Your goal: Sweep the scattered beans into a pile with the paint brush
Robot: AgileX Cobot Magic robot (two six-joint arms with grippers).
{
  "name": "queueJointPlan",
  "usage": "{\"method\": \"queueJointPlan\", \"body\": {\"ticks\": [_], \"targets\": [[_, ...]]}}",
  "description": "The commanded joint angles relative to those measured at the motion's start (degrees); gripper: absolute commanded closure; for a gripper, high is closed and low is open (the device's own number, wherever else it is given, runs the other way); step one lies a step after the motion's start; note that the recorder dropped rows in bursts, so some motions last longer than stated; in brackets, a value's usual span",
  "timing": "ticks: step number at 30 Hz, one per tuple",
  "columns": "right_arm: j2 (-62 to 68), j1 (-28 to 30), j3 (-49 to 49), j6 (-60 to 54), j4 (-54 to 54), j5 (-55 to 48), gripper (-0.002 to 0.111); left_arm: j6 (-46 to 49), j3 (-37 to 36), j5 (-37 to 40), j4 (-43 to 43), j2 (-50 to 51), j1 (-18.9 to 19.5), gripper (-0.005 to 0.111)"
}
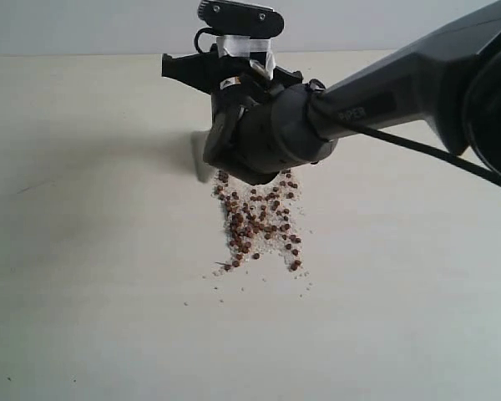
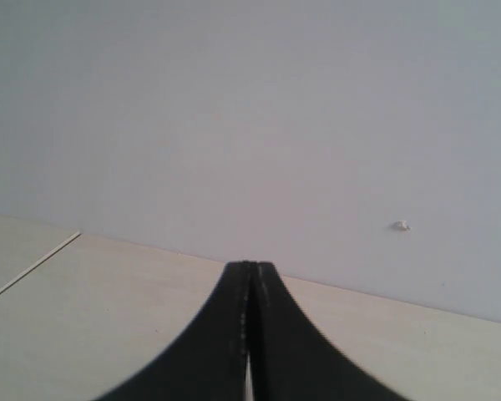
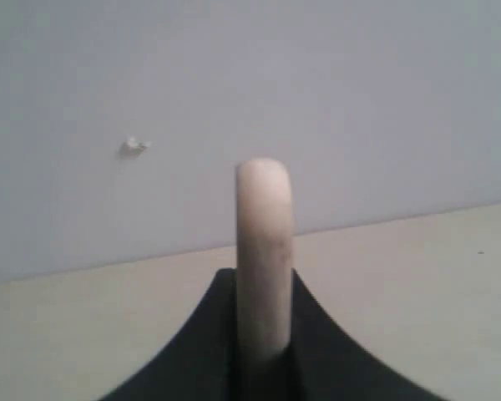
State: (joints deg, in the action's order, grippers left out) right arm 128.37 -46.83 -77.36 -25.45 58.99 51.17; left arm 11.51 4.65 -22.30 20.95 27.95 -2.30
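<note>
Right gripper clamped on paint brush handle, over far end of the beans.
Left gripper fully closed, empty.

Mostly matt surfaces, little gloss.
The table looks smooth, pale and matt, like laminate; the wall is flat matt grey. The right arm has a dark plastic shell with a faint satin sheen; the left gripper is matt black. The paint brush handle is smooth, dull off-white. The beans look hard, dark reddish-brown, amid powdery white crumbs.
</note>
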Motion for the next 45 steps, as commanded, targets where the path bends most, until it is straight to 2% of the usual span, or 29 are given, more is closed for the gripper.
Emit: {"method": "queueJointPlan", "body": {"ticks": [1,18,25,30,34,38,45], "targets": [[-0.43,0.28,-0.22,-11.52,7.06,2.20,0.108,0.16,-0.18,0.03,0.44,-0.19,-0.27,0.107],[-3.92,0.28,-0.12,-13.69,10.44,5.47,0.108,0.16,-0.18,0.03,0.44,-0.19,-0.27,0.107],[-8.13,0.18,0.54,-11.78,7.90,0.63,0.108,0.16,-0.18,0.03,0.44,-0.19,-0.27,0.107],[-11.05,0.18,7.40,0.59,-0.42,-2.27,0.108,0.16,-0.18,0.03,0.44,-0.19,-0.27,0.107],[-13.55,0.18,17.31,18.59,-12.14,1.04,0.108,0.16,-0.18,0.03,0.44,-0.19,-0.27,0.107],[-15.02,0.18,24.94,31.45,-23.30,4.49,0.108,0.16,-0.18,0.03,0.44,-0.19,-0.27,0.107],[-14.95,0.18,29.16,32.29,-22.39,6.04,0.108,0.16,-0.18,0.03,0.44,-0.19,-0.27,0.107]]}}
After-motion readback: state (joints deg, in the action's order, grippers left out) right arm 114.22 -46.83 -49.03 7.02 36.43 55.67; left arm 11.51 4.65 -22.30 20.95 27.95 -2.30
